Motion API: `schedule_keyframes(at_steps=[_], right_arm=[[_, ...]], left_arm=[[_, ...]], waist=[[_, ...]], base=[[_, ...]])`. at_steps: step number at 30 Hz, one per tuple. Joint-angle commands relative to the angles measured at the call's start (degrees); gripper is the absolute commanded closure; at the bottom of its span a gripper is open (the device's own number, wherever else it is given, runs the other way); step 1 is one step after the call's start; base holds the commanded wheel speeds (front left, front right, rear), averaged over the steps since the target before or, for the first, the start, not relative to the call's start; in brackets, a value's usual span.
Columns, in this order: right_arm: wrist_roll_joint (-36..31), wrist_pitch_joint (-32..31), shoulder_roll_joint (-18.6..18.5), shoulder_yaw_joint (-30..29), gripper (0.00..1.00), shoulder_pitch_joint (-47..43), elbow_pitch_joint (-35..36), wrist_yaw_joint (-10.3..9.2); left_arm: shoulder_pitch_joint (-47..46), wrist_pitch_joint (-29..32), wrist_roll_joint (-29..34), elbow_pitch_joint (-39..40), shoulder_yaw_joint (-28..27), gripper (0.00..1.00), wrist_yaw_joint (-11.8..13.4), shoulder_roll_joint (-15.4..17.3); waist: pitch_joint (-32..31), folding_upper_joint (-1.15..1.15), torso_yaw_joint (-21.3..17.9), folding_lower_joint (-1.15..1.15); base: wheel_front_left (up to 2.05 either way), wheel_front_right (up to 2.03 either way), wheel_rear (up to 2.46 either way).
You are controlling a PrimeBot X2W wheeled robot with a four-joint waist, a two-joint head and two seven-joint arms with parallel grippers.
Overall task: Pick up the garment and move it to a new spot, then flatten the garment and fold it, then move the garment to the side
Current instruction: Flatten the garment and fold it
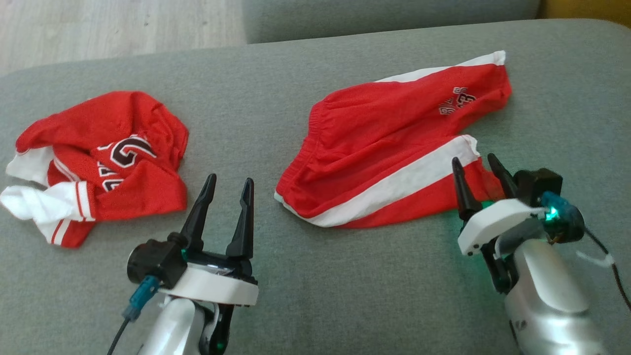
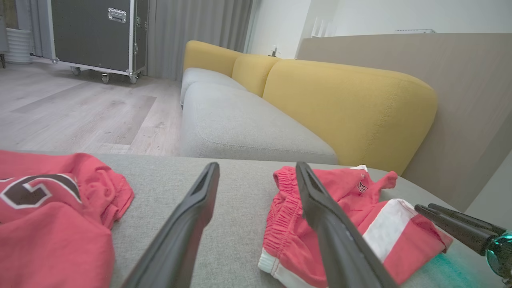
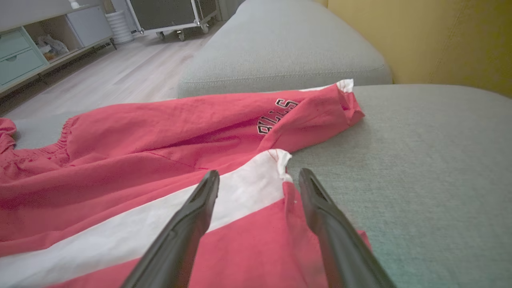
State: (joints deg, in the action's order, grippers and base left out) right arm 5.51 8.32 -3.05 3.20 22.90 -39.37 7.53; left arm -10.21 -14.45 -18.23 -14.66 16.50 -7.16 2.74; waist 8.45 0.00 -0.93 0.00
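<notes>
On grey sofa seat (image 1: 315, 301), front of robot, head view:

1. Red shorts (image 1: 384, 148). One pair, white side stripes, dark lettering on the far leg. Laid out mostly flat with some wrinkles on the right half of the seat. The elastic waistband points toward the robot's left and both legs run to the right. The far leg angles away toward the back of the seat.

2. Red jersey (image 1: 103, 162). One, with white trim and dark-and-white numerals. It is crumpled in a heap on the left half of the seat, well apart from the shorts.

3. Left gripper (image 1: 230, 179). Fingers spread, nothing between them. It hangs over bare grey fabric between the jersey and the waistband of the shorts.

4. Right gripper (image 1: 474, 159). Fingers spread, no cloth pinched. It sits at the hem of the near leg; in the right wrist view the end of the white stripe lies between the two fingers. Whether the tips touch the cloth cannot be told.

Surroundings, left wrist view: yellow backrest (image 2: 348, 108), second grey seat (image 2: 240, 128) beyond, pale wood floor (image 2: 80, 108), and a black wheeled case (image 2: 96, 32).
</notes>
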Motion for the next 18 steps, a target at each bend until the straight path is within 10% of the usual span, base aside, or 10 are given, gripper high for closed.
schedule_keyframes(at_steps=[1,15,17,18], right_arm=[[0.47,-0.11,-0.09,0.77,0.0,2.37,0.52,-0.04],[1.5,-0.22,-0.6,-1.5,0.0,11.92,-14.38,-0.04],[2.0,0.42,-0.72,-0.77,0.96,12.87,-15.53,-0.04],[2.24,1.0,-0.8,-0.32,1.0,13.23,-15.89,-0.04]], left_arm=[[-2.33,-0.55,0.38,1.46,-1.61,0.0,-0.29,0.14],[-3.09,-0.55,0.55,1.36,-0.75,0.0,-0.32,0.14],[-3.05,-0.55,0.59,1.35,-0.78,0.0,-0.32,0.14],[-3.01,-0.55,0.58,1.3,-0.85,0.0,-0.32,0.14]], waist=[[0.28,0.0,0.48,0.0],[1.34,0.0,2.47,0.0],[1.3,0.0,2.47,0.0],[1.22,0.0,2.42,0.0]], base=[[0.0,0.0,0.0],[0.0,0.0,0.0],[0.0,0.0,0.0],[0.0,0.0,0.0]])
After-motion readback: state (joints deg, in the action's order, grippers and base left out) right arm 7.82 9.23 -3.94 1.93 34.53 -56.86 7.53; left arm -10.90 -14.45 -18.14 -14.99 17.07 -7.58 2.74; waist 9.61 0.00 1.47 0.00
